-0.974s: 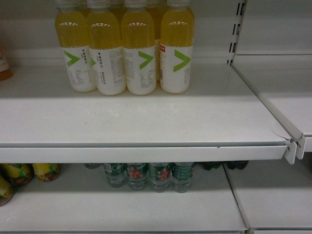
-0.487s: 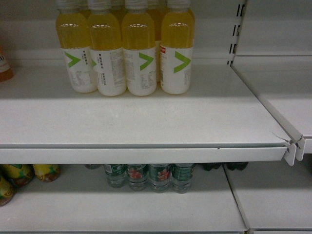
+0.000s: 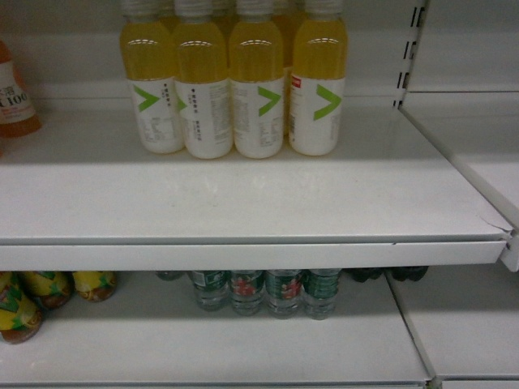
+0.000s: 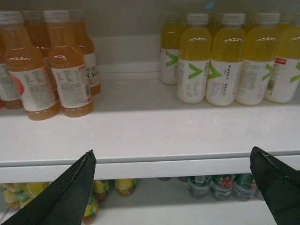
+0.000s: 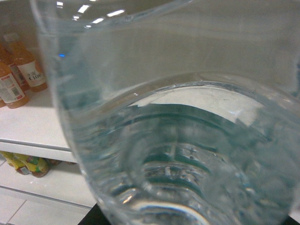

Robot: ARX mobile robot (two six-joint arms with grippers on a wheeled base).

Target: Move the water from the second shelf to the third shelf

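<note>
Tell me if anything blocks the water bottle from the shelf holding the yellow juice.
Nothing visible does. The water bottle fills the right wrist view; the juice bottles stand at the back of the shelf, its front bare.

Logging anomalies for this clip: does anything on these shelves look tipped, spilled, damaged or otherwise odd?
Little stands out. The yellow juice bottles stand upright in a neat group, and the water bottles below look orderly. No spill shows. Only oddity: a clear water bottle fills the right wrist view at very close range, hiding the right end effector.
</note>
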